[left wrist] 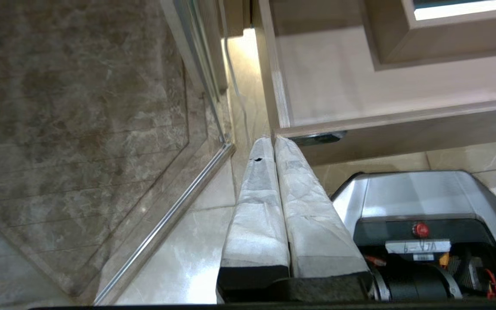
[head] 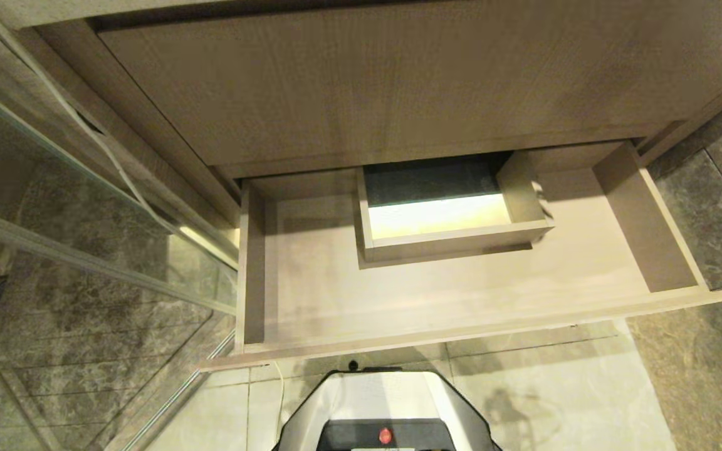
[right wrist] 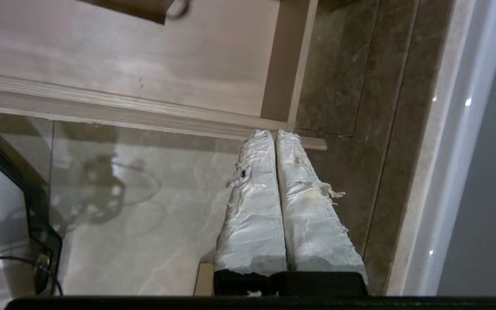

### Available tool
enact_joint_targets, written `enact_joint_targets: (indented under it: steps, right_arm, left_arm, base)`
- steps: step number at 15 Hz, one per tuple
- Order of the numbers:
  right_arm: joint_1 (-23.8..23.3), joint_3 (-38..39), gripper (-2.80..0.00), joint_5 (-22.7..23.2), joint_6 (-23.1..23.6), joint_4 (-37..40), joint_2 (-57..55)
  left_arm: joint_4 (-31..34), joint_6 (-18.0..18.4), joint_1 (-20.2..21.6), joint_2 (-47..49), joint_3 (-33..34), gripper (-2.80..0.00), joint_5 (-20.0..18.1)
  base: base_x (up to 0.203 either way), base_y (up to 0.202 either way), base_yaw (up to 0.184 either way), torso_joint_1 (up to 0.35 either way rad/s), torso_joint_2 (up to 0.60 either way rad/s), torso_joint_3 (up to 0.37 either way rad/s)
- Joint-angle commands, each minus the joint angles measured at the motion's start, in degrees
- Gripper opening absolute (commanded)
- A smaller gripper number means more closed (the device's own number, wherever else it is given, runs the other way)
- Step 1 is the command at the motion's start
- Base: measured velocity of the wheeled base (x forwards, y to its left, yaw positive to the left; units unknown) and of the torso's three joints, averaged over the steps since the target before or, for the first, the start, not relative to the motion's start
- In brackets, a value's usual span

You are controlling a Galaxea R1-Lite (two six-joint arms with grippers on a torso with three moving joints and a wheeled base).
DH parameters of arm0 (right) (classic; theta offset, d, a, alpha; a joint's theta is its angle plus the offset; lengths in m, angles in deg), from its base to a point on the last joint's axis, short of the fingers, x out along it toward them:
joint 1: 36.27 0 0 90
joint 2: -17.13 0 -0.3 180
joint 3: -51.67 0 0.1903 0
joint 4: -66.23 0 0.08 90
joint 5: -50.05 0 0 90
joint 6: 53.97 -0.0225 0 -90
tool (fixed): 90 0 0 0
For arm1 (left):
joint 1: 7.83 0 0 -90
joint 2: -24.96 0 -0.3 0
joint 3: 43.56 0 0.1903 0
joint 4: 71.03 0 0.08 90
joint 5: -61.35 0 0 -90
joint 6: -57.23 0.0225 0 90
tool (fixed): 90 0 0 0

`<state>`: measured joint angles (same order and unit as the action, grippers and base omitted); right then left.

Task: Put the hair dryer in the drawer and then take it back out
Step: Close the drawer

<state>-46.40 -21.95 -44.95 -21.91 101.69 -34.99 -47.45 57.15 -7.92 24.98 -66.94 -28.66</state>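
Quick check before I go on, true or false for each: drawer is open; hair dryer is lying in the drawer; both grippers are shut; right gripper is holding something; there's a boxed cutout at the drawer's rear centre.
1. The drawer is open. True.
2. The hair dryer lies in it. False: no hair dryer shows in any view.
3. Both grippers are shut. True: left gripper and right gripper have fingers pressed together.
4. The right gripper holds something. False: nothing is between its fingers.
5. A boxed cutout sits at the drawer's rear centre. True.

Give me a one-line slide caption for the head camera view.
Open wood-grain drawer seen from above, nothing lying on its visible floor, boxed cutout at rear centre, robot base on the tiled floor below; no hair dryer in view.
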Motion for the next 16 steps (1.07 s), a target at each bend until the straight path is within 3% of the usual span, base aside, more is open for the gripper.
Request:
enact_joint_targets:
  steps: [1, 10, 16]
  right_arm:
    - [-0.16, -0.26, -2.80, -0.17, 0.17, 0.07, -2.75]
    - [-0.33, -1.17, -2.80, -0.10, 0.10, -2.60, -8.35]
    - [-0.33, -1.08, -2.80, -0.18, 0.10, -1.90, -8.18]
  left_arm:
    - [-0.04, -0.01, 0.01, -0.02, 0.10, -2.80, 0.01]
    - [-0.04, -0.01, 0.01, -0.02, 0.07, -2.80, 0.01]
    - [-0.04, -0.01, 0.01, -0.02, 0.10, -2.80, 0.01]
  base:
    - [0.000, 0.000, 0.000, 0.002, 0.37, 0.349]
    - [0.002, -0.006, 0.101, 0.016, 0.34, 0.367]
    - [0.000, 0.000, 0.000, 0.079, 0.06, 0.108]
